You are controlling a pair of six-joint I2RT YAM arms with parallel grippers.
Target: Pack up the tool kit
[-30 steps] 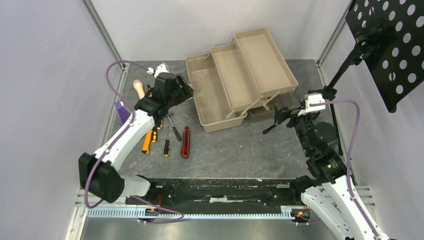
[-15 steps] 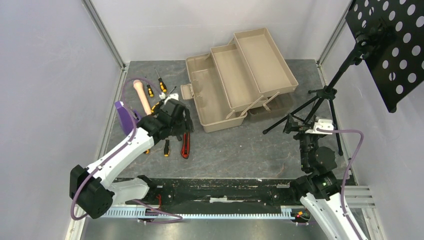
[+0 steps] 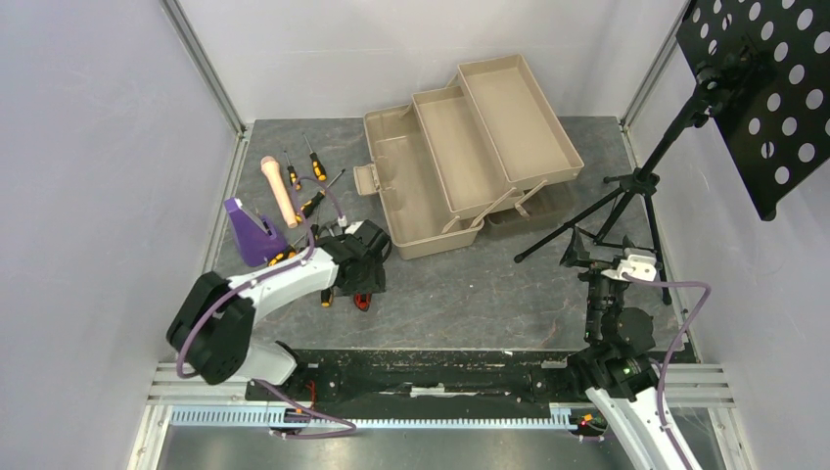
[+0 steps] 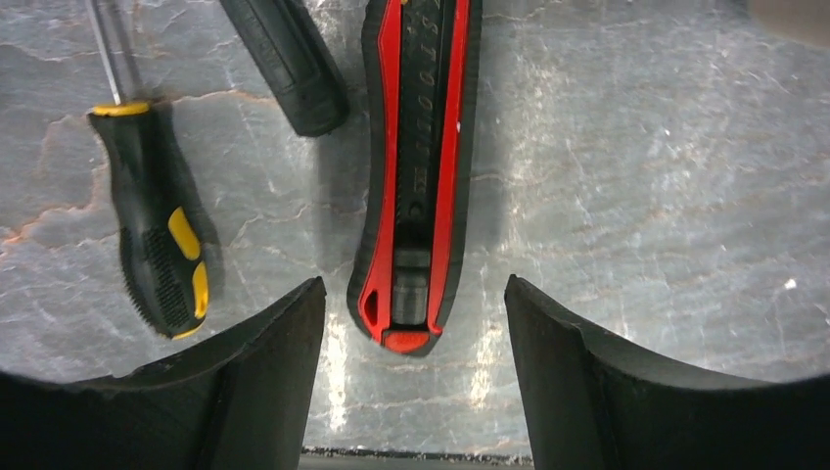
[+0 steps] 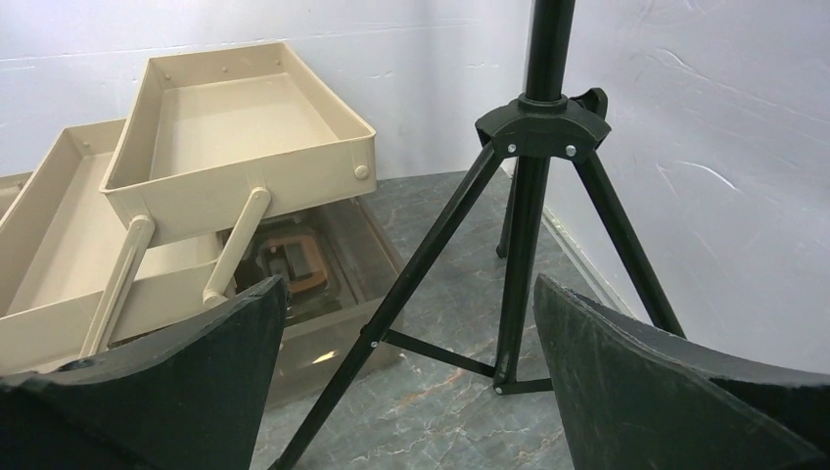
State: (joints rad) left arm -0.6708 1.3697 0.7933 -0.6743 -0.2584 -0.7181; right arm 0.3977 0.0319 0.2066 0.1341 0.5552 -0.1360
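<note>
Overhead, the left tool is hovering low over the tabletop, with the open toolbox beyond it. At the left wrist, its parted fingers are straddling the end of the red-black utility knife without touching it; the knife's embossed digits are staying illegible. At the right wrist, the right tool is gaping wide and empty, facing the black tripod.

Red-black utility knife, tan toolbox (screwdriver black with yellow patches)

Embossing on utility knife — illegible.
</note>
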